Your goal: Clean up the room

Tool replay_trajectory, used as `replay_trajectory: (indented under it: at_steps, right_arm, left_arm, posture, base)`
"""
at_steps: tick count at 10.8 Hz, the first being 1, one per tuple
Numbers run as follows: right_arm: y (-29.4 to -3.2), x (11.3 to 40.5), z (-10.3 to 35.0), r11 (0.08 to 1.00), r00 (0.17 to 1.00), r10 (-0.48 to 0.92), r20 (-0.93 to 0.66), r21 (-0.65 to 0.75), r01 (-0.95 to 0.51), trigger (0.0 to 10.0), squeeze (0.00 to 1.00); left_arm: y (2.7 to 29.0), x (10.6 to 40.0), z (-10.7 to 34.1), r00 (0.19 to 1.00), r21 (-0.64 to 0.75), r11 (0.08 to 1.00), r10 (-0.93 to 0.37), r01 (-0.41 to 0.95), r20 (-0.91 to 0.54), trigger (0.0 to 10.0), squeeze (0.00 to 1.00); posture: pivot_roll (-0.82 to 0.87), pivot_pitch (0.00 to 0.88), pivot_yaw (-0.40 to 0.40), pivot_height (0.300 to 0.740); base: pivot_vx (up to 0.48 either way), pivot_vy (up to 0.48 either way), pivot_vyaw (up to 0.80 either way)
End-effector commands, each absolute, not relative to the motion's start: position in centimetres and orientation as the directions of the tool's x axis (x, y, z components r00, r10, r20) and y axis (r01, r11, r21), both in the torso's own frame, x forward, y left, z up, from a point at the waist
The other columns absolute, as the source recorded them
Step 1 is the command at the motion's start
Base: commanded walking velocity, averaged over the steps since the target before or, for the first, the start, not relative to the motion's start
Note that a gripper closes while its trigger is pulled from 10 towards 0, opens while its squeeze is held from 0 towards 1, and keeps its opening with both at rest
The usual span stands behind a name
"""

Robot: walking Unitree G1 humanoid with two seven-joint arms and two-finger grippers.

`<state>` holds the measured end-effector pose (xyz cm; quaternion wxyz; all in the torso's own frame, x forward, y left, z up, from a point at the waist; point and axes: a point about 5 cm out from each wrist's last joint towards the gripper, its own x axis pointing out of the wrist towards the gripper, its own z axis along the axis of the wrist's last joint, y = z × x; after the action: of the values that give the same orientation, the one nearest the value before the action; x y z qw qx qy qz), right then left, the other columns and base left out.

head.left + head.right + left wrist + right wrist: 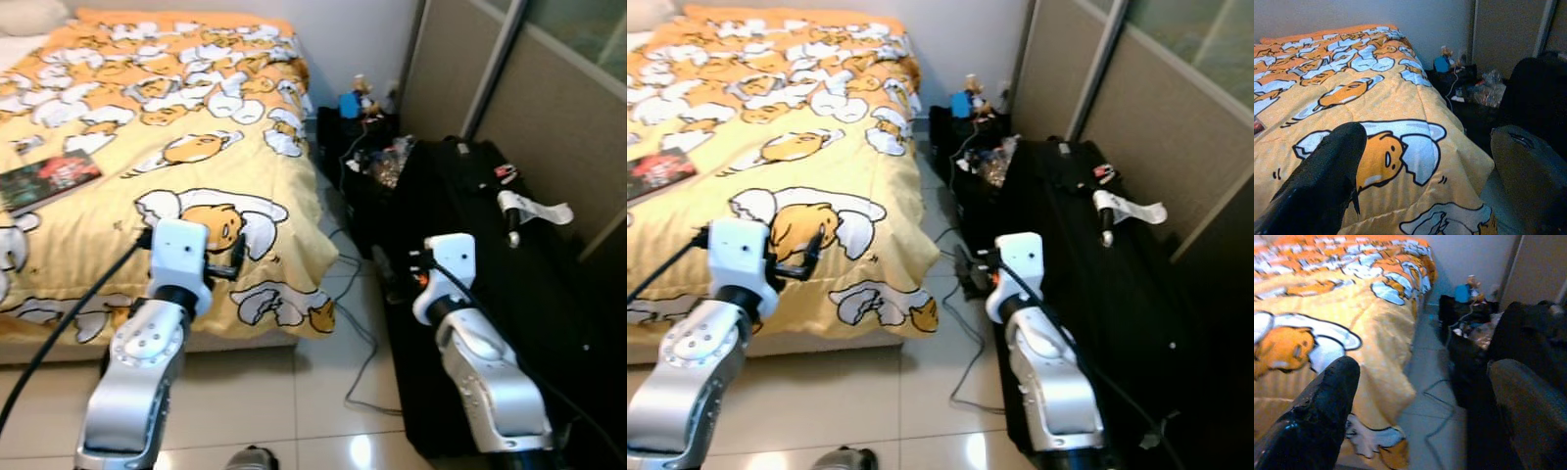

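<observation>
While both arms hover empty, left gripper (1420, 181) and right gripper (1420, 416) spread apart, the book (49, 179) lies well ahead-left on the bed (196, 108). Risk: the cable (364, 343), seemingly loose on the floor below the right gripper, could snag a step.

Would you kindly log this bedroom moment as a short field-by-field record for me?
place: bedroom, tiled floor
bed: yellow cartoon-print duvet, corner hanging over the bed's edge
on bed: dark book, lying flat near the robot's left
beside bed: large black suitcase with a white tag
floor: grey cable trailing between bed and suitcase
left tool: open, raised over the duvet, holding nothing
right tool: open, raised over the gap by the suitcase, holding nothing
</observation>
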<state>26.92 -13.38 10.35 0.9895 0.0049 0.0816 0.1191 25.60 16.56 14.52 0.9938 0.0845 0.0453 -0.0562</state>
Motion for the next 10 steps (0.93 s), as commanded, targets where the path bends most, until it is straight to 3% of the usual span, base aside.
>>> replay_trajectory:
  at_steps: [1, 4, 6, 10]
  right_arm:
    - [-12.5, 27.1, 10.7, 0.960, 0.949, 0.281, -0.141, 0.032, -0.279, 10.0, 0.00]
    - [-11.7, 27.0, 10.7, 0.945, 0.934, 0.326, -0.146, 0.036, -0.324, 10.0, 0.00]
    - [-12.3, 27.2, 10.6, 0.955, 0.944, 0.293, -0.151, 0.091, -0.282, 10.0, 0.00]
    - [-13.0, 27.6, 10.4, 0.972, 0.959, 0.234, -0.158, 0.072, -0.225, 10.0, 0.00]
  left_arm:
    - [16.8, 25.5, 14.4, 0.990, 0.162, 0.980, -0.096, 0.112, -0.101, 10.0, 0.06]
    - [17.0, 25.1, 14.3, 0.991, 0.159, 0.982, -0.089, 0.104, -0.102, 10.0, 0.07]
    - [17.2, 25.0, 14.2, 0.991, 0.162, 0.982, -0.082, 0.099, -0.105, 10.0, 0.06]
    - [17.5, 25.2, 14.1, 0.990, 0.177, 0.978, -0.087, 0.106, -0.111, 10.0, 0.07]
  posture:
    - [0.02, 0.000, -0.027, 0.740]
    - [0.03, 0.000, -0.046, 0.740]
    - [0.03, 0.000, -0.048, 0.740]
    - [0.02, 0.000, -0.038, 0.740]
  base:
    - [0.292, 0.000, 0.80]
    - [0.290, 0.000, 0.80]
    - [0.289, 0.000, 0.00]
    - [0.291, 0.000, 0.00]
